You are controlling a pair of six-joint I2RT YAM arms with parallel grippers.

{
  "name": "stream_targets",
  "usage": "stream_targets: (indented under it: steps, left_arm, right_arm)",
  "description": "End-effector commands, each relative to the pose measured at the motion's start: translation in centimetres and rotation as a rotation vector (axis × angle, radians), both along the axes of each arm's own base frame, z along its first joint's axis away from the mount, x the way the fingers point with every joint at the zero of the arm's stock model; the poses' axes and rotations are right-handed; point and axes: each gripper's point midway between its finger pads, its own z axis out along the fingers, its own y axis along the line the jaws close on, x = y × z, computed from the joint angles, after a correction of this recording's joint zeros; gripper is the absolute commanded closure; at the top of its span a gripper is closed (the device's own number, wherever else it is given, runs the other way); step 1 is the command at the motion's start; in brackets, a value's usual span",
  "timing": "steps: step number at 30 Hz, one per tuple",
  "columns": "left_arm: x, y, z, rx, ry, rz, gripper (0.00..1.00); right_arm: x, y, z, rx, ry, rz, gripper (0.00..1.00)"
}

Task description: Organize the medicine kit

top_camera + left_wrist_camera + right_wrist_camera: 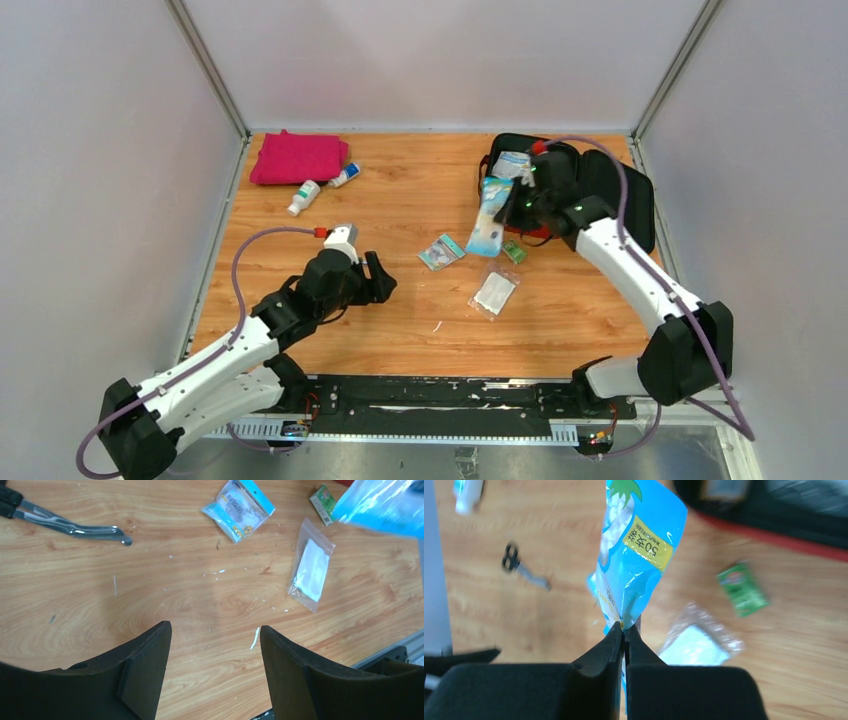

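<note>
The medicine kit [628, 200] lies open at the back right, black inside with a red edge [769, 532]. My right gripper [515, 205] hovers just in front of it, shut [625, 626] on a long blue plastic packet [489, 215] [639, 545] that hangs lifted off the table. My left gripper [378, 280] is open low over bare wood [215, 630], holding nothing. Scissors [75, 527] [521, 567] lie beside it. A small blue-white packet [441, 251] [239, 510], a clear bag with a white pad [495, 293] [311, 570] and a little green box [514, 251] [742, 590] lie mid-table.
A folded pink cloth [298, 157] sits at the back left with two small white bottles [303, 197] [343, 176] in front of it. A packet [512, 163] rests in the kit's left half. Grey walls close in the table on three sides.
</note>
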Motion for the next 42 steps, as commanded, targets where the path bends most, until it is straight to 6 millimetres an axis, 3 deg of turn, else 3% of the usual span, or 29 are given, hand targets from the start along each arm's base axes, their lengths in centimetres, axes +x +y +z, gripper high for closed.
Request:
stream_targets:
  steps: [1,4,7,11,12,20,26,28,30,35,38,42]
  left_arm:
    - [-0.4,1.1,-0.5,0.05,0.009,0.022,0.29]
    - [-0.6,1.3,-1.1,0.06,0.026,0.023,0.29]
    - [-0.7,2.1,-1.8,0.094,0.047,0.051,0.28]
    - [-0.9,3.1,-2.2,0.135,0.065,0.083,0.27]
    - [-0.9,3.1,-2.2,0.133,0.065,0.08,0.27]
    - [-1.2,3.2,-2.9,0.144,0.076,0.069,0.27]
    - [-1.1,3.3,-3.3,0.163,0.076,0.074,0.27]
    - [-1.0,3.3,-3.5,0.169,0.079,0.075,0.27]
    - [-1.0,3.3,-3.7,0.177,0.085,0.074,0.27]
    - [-0.9,3.2,-3.8,0.193,0.093,0.066,0.27]
    - [-0.8,3.3,-3.7,0.199,0.087,0.065,0.27]
    - [-0.7,3.1,-3.3,0.195,0.08,0.054,0.27]
  right_arm:
    - [3.3,-8.2,1.9,-0.104,-0.043,-0.161,1.0]
    - [5.9,-12.8,2.8,-0.146,-0.06,-0.259,1.0]
    - [8.3,-16.2,3.5,-0.178,-0.067,-0.326,1.0]
    - [11.5,-19.2,2.4,-0.211,-0.034,-0.364,1.0]
    - [12.7,-19.7,1.0,-0.22,0.001,-0.362,1.0]
    - [18.8,-20.3,-2.5,-0.247,0.093,-0.317,1.0]
    - [22.2,-19.8,-5.0,-0.212,0.138,-0.284,1.0]
    - [23.1,-20.4,-5.2,-0.228,0.137,-0.307,0.94]
    - [23.1,-21.7,-6.1,-0.286,0.173,-0.353,0.78]
    - [22.1,-24.7,-4.8,-0.444,0.185,-0.461,0.47]
    - [21.4,-24.7,-2.3,-0.497,0.133,-0.468,0.41]
    - [20.7,-24.3,0.5,-0.519,0.068,-0.47,0.43]
